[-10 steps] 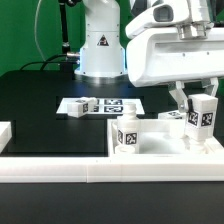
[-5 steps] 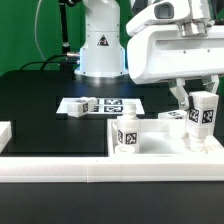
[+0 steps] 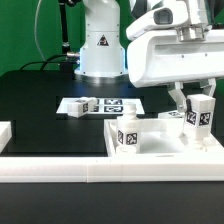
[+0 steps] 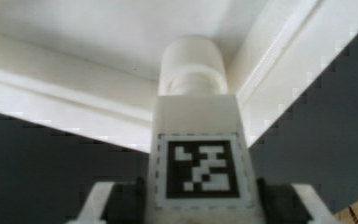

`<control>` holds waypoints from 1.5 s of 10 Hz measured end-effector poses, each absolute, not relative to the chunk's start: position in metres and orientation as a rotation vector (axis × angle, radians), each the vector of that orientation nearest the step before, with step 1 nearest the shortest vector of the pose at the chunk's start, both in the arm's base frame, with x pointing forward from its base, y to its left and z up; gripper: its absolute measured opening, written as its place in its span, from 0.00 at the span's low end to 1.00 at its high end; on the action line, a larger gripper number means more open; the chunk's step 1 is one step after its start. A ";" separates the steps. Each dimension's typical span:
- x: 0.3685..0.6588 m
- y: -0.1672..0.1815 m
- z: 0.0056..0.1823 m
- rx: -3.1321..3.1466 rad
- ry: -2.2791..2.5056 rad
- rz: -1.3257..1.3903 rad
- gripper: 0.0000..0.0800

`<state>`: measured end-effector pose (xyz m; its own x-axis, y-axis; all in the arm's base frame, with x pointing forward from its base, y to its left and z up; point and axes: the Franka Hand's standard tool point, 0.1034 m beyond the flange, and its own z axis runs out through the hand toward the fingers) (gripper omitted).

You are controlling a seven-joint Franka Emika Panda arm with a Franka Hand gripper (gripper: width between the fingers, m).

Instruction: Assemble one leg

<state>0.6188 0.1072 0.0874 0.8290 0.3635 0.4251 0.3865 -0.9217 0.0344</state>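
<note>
My gripper point(image 3: 193, 104) is shut on a white leg point(image 3: 204, 116) with a square tag on its side, held upright over the right corner of the large white panel point(image 3: 165, 148). In the wrist view the held leg point(image 4: 199, 130) runs up between my fingers point(image 4: 108, 205), its round tip close to the panel's raised corner point(image 4: 274, 60). A second leg point(image 3: 127, 137) stands upright on the panel's left part. Another leg point(image 3: 78, 107) lies on its side by the marker board.
The marker board point(image 3: 112, 105) lies flat on the black table behind the panel. A white rail point(image 3: 60, 170) runs along the front edge. A white block point(image 3: 4, 131) sits at the exterior view's left. The robot base point(image 3: 100, 45) stands at the back.
</note>
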 end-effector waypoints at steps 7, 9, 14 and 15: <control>0.619 0.109 0.076 -2.952 -0.604 -0.662 0.36; 0.619 0.109 0.077 -2.954 -0.603 -0.648 0.47; 0.624 0.114 0.108 -2.975 -0.575 -0.440 0.81; 0.623 0.120 0.110 -2.979 -0.573 -0.312 0.81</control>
<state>0.6226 0.1202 0.1103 0.9087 0.3570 0.2165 0.3758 -0.9252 -0.0518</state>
